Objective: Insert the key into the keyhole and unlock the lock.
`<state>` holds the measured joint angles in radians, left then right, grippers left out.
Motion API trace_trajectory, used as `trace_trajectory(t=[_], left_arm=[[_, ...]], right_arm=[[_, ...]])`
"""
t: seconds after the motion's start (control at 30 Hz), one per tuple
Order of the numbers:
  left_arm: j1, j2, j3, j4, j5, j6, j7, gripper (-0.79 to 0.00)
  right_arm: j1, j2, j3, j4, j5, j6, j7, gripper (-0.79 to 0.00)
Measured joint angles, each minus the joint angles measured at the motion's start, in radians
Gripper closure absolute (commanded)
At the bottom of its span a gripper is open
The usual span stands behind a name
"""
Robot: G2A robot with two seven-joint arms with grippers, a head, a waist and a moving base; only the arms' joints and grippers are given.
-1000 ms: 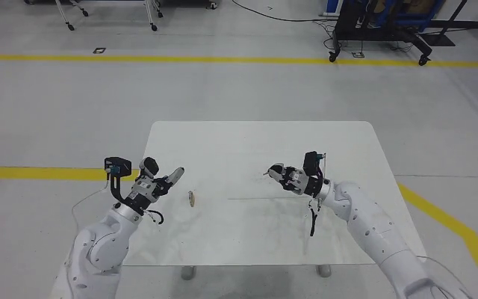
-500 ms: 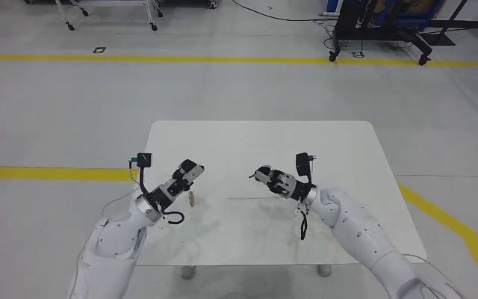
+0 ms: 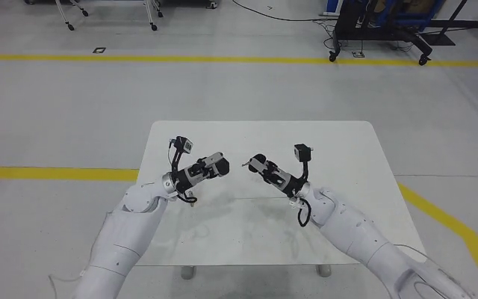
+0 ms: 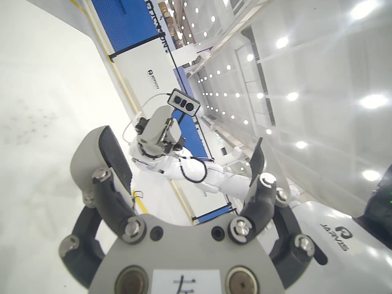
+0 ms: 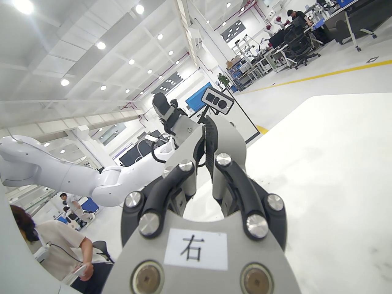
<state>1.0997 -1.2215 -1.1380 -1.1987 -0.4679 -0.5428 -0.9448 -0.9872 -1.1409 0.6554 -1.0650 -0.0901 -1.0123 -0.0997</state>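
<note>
Right gripper (image 5: 209, 133): clenched, its two ribbed pads pressed together. It is held up off the table with its tip turned toward the other arm.
Key (image 3: 246, 161): a thin sliver juts from the right gripper's tip, and I take it to be the key. It is too small to tell how it sits in the pinch.
Left gripper (image 4: 182, 137): released, fingers (image 4: 118, 160) spread wide with nothing between them. It is raised and faces the right gripper across a short gap.
Table (image 3: 336, 142): white, lying below both grippers; neither touches it.
Step in hand (judgement): the arms look set to meet in mid-air, yet the left gripper carries no lock to receive the key.
Risk, collision: if the gap closes further, the key tip could strike the open fingers, because there is no keyhole to aim at.
Risk, slip: the grip appears to hold only a small part of the key. Any sideways contact could pivot the key or drop it onto the table.
Risk, jamming: if the blade's tilt goes unchecked, it could bind at the keyhole rather than enter.
</note>
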Motion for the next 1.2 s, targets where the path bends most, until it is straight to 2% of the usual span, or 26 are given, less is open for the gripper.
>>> trace_trajectory(t=[0.13,0.2,0.57,0.77,1.13,1.17,1.2], left_arm=[[0.002,-0.003,0.024,-0.011,0.112,-0.055,0.049,-0.471],[0.006,-0.003,0.029,-0.018,0.157,-0.069,0.072,-0.400],[0.034,-0.001,0.044,-0.070,0.333,-0.071,0.188,-0.311],[0.039,0.000,0.048,-0.081,0.352,-0.067,0.200,-0.169],[0.044,0.003,0.056,-0.093,0.393,-0.066,0.220,-0.154],[0.045,0.003,0.057,-0.094,0.397,-0.066,0.222,-0.132],[0.046,0.003,0.058,-0.095,0.400,-0.067,0.224,-0.071]], right_arm=[[0.020,-0.004,-0.013,0.021,0.055,0.000,0.090,0.000],[0.027,-0.010,-0.020,0.033,0.076,0.000,0.121,0.000],[0.033,-0.039,0.002,0.071,0.215,0.000,0.307,0.000],[0.023,-0.053,0.037,0.087,0.251,0.000,0.385,0.000],[0.005,-0.083,0.107,0.110,0.300,0.000,0.505,0.000],[0.004,-0.085,0.113,0.113,0.304,0.000,0.514,0.000],[0.003,-0.088,0.119,0.116,0.309,0.000,0.523,0.000]])
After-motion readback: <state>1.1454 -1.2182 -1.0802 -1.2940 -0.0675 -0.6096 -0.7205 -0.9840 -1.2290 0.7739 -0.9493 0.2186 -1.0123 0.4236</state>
